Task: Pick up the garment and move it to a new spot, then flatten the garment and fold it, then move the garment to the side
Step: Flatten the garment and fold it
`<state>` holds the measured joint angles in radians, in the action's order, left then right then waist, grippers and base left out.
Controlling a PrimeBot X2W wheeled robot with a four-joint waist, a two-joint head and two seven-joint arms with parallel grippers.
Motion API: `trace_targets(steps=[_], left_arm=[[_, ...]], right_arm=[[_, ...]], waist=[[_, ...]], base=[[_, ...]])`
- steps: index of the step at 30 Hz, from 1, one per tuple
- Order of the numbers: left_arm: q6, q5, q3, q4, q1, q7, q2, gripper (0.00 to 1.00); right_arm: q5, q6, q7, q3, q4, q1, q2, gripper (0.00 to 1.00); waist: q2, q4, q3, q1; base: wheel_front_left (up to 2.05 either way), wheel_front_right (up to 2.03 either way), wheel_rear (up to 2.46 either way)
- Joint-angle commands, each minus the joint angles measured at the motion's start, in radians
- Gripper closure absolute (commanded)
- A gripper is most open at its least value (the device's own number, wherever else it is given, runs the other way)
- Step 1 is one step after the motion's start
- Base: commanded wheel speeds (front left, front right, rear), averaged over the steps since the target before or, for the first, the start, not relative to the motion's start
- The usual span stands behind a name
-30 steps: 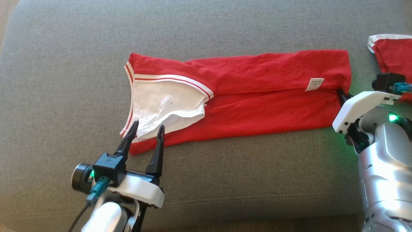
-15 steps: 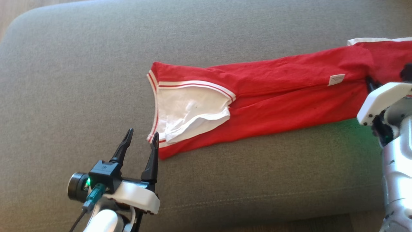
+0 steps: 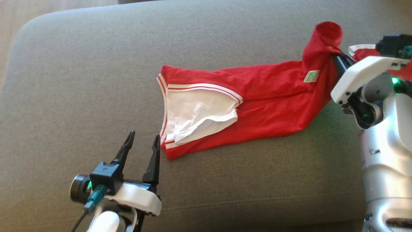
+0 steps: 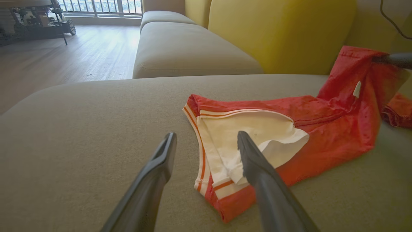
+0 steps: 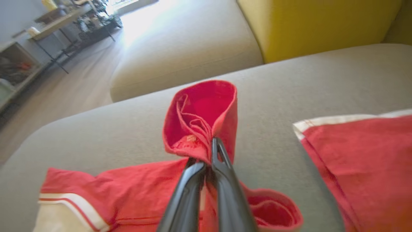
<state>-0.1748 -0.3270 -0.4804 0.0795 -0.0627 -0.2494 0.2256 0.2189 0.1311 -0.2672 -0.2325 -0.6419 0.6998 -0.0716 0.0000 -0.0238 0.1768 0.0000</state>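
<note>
The garment point(image 3: 264, 96) is red with white, red-striped trim and a white inner panel, and it lies stretched across the grey sofa cushion point(image 3: 80, 80). My right gripper point(image 3: 339, 59) is shut on its right end, which is lifted off the cushion and curls into a raised loop point(image 5: 199, 116). Its closed fingers point(image 5: 222, 180) pinch that bunched red cloth. My left gripper point(image 3: 144, 134) stands open just left of the garment's near-left corner point(image 4: 225, 193), with nothing between its fingers point(image 4: 264, 180). In the left wrist view the raised end point(image 4: 351, 74) hangs from the right gripper's dark tip point(image 4: 386, 59).
A second red piece with white trim point(image 5: 360, 161) lies on the cushion to the right of the held end. Yellow back cushions point(image 4: 283, 32) rise behind the seat. Another grey seat point(image 4: 186, 48) and wooden floor point(image 4: 64, 54) lie beyond the cushion's left end.
My right gripper has raised the garment's right end off the cushion and drawn it leftward, bunching the cloth. The head camera has shifted. The left gripper stays open, now beside the corner.
</note>
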Motion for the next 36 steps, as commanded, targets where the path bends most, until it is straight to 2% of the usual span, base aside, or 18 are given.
trace_targets(steps=[1,7,13,16,19,26,36], left_arm=[[0.002,0.008,0.042,-0.025,-0.015,-0.012,0.002,0.0],[0.011,0.011,0.043,-0.021,-0.002,-0.012,-0.011,0.0],[0.023,0.013,0.037,-0.009,0.006,-0.012,-0.022,0.0],[0.031,0.014,0.031,0.001,0.012,-0.012,-0.026,0.0],[0.032,0.015,0.03,0.004,0.014,-0.012,-0.027,0.0],[0.041,0.013,0.016,0.017,0.021,-0.012,-0.034,0.0],[0.044,0.01,0.008,0.03,0.018,-0.012,-0.046,0.0]], right_arm=[[0.043,0.0,-0.025,0.044,0.075,0.002,0.011,1.0],[0.202,0.0,-0.11,0.139,0.223,-0.065,0.02,1.0],[0.31,0.0,-0.101,0.238,0.24,-0.103,0.021,1.0],[0.368,0.0,-0.05,0.317,0.186,-0.097,0.021,1.0],[0.393,0.0,-0.013,0.353,0.146,-0.081,0.021,1.0],[0.501,0.0,0.143,0.51,-0.04,0.02,0.021,1.0],[0.654,0.0,0.246,0.721,-0.272,0.138,0.021,1.0]], waist=[[0.0,0.017,-0.009,0.0],[0.0,0.075,-0.028,0.0],[0.0,0.134,-0.046,0.0],[0.0,0.181,-0.06,0.0],[0.0,0.204,-0.065,0.0],[0.0,0.275,-0.072,0.0],[0.0,0.32,-0.065,0.0]], base=[[0.0,0.0,0.0],[0.0,0.0,0.0],[0.0,0.0,0.0],[0.0,0.0,0.0],[0.0,0.0,0.0],[0.0,0.0,0.0],[0.0,0.0,0.0]])
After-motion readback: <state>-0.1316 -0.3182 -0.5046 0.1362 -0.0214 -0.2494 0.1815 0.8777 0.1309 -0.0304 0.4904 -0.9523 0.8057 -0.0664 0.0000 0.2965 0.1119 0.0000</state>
